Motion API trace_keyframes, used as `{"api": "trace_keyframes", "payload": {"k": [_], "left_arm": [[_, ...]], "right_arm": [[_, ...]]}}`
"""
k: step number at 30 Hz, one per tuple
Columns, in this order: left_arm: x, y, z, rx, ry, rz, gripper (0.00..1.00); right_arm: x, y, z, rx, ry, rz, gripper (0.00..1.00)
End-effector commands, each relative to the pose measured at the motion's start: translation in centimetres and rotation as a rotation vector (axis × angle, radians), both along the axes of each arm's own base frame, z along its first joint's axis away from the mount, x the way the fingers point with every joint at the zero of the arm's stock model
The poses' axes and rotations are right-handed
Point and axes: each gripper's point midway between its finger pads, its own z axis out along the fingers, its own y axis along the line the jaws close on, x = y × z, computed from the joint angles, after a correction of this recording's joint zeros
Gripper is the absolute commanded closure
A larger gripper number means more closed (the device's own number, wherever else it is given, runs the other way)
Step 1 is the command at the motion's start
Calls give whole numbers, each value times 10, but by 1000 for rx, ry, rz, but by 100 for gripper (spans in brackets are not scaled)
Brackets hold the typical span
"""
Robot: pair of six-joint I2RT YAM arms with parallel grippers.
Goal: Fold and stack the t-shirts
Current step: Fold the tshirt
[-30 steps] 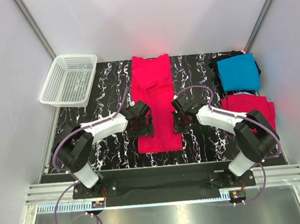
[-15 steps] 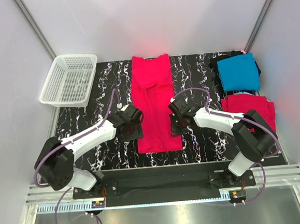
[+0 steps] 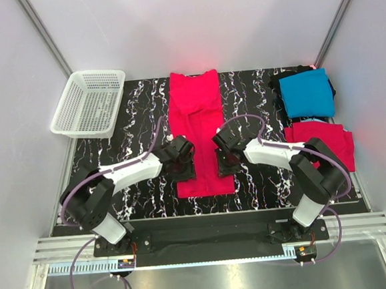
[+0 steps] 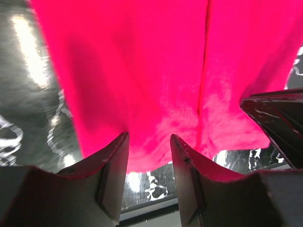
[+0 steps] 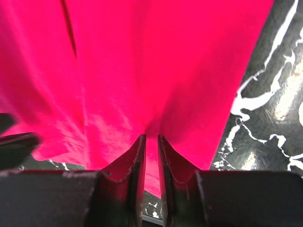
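A bright pinkish-red t-shirt [image 3: 196, 111], folded into a long narrow strip, lies down the middle of the black marbled table [image 3: 131, 129]. My left gripper [image 3: 181, 164] is at the strip's left near edge. In the left wrist view its jaws [image 4: 149, 139] stand open just above the cloth [image 4: 142, 71]. My right gripper [image 3: 225, 161] is at the strip's right near edge. In the right wrist view it [image 5: 151, 138] is slightly open just above the shirt [image 5: 156, 61]. A turquoise-blue t-shirt [image 3: 306, 93] lies folded on a black one [image 3: 276, 83] at the far right. A second pinkish-red t-shirt [image 3: 323, 141] lies in front of them.
A white mesh basket [image 3: 88, 102] stands at the table's far left corner. Grey walls close in both sides and the back. The table's near edge runs just behind the arm bases.
My left gripper swung left off the shirt and has come back to its left near edge. My right gripper has shifted slightly left onto the right edge.
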Motion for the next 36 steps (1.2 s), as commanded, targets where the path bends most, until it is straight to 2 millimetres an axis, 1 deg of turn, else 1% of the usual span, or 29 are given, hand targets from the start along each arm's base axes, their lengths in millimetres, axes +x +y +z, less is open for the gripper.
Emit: {"api": "trace_keyframes", "payload": {"k": [1,2,4,6,8,11,12,13,14,15,16,18,19,21,22,24,25,27,28,30,33,35,36], "left_arm": [[7,-25,2,-68,-9,-24,55],[5,-25,-4,-53,4,-30,54],[2,-24,-11,-34,18,-27,54],[-5,-20,-23,6,47,-30,54],[-15,-16,-31,44,65,-37,53],[-29,-11,-37,76,90,-53,52],[-28,-8,-39,97,77,-43,52],[-30,-5,-40,108,79,-40,52],[-34,-3,-42,121,85,-47,51],[-36,-1,-43,130,86,-41,51],[-37,1,-42,139,87,-39,51],[-41,6,-43,161,89,-34,51],[-41,10,-44,180,85,-29,51],[-46,18,-44,210,93,-16,51],[-46,23,-43,231,84,-5,51],[-52,34,-42,263,91,14,51],[-54,39,-42,282,92,21,51],[-55,44,-39,283,85,35,51],[-59,49,-41,297,93,41,51],[-61,50,-38,288,90,44,51],[-65,51,-40,289,98,42,50],[-67,50,-41,293,102,38,50],[-67,49,-41,292,106,35,50]], "right_arm": [[17,13,11,16,-59,-2,78],[17,12,11,14,-57,-4,77],[16,12,10,14,-57,-6,78],[12,10,5,6,-42,-6,78],[5,7,0,0,-24,-12,78],[-9,3,-10,-10,9,-15,78],[-14,4,-13,-8,17,-8,78],[-22,1,-21,-17,41,-16,78],[-29,0,-26,-25,58,-13,78],[-35,2,-29,-24,68,-6,79],[-45,-2,-36,-36,94,-14,79],[-55,-2,-41,-39,113,-16,79],[-65,-5,-46,-48,134,-22,79],[-74,-7,-48,-52,149,-32,79],[-80,-13,-52,-63,167,-50,80],[-88,-20,-54,-71,180,-65,80],[-93,-27,-56,-82,186,-86,80],[-101,-38,-58,-111,203,-105,80],[-104,-45,-59,-130,204,-123,80],[-110,-55,-58,-160,212,-132,80],[-113,-57,-54,-152,210,-143,80],[-112,-57,-50,-146,207,-145,80],[-110,-60,-49,-164,191,-154,80]]}}
